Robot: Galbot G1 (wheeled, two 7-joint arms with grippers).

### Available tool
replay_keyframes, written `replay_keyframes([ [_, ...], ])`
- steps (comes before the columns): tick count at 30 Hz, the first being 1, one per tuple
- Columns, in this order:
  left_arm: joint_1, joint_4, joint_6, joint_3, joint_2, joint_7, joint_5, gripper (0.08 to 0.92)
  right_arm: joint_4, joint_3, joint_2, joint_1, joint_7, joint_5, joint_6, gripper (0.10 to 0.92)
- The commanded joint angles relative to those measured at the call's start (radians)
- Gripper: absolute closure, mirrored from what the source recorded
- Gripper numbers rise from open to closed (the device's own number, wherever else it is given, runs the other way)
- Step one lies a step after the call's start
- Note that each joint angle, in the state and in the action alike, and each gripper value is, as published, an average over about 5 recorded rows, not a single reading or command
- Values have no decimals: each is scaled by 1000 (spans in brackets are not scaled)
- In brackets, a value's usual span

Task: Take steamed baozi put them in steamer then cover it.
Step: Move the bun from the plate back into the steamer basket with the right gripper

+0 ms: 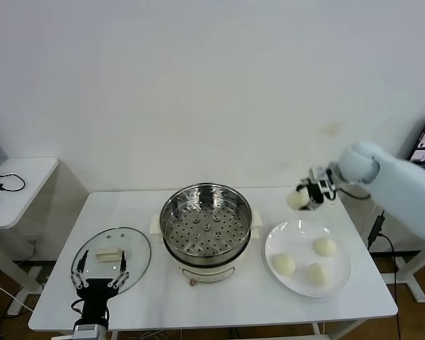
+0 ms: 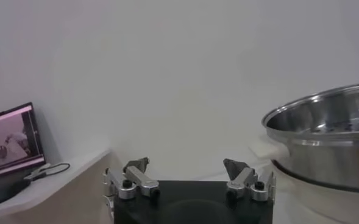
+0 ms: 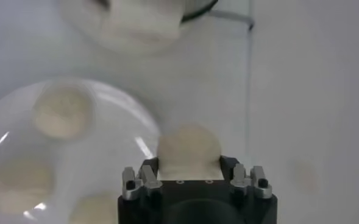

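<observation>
- White right arm reaches in from the side, its right gripper (image 1: 302,197) raised above the bench (image 1: 127,205), jaws clamped on one bun (image 1: 296,200)
- Three buns (image 1: 284,265) lie on the plate (image 1: 275,244)
- Steamer (image 1: 206,221) sits mid-bench, tray bare
- Left gripper (image 1: 99,275) is raised beside the lid (image 1: 110,258), jaws apart
</observation>
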Motion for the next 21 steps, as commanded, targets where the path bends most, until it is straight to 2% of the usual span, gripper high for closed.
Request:
replay_keyframes([
  [1, -2, 1, -1, -1, 2, 0, -2, 177, 29, -177, 187, 239, 38, 170, 9, 397],
  [7, -12, 10, -1, -15, 8, 0, -13, 177, 4, -229, 344, 198, 86, 121, 104, 397],
  [12, -15, 12, -2, -25, 6, -1, -14, 177, -41, -255, 455, 157, 106, 11, 195, 397],
  [21, -15, 8, -3, -33, -7, -5, -19, 177, -137, -300, 518, 60, 124, -182, 395, 397],
])
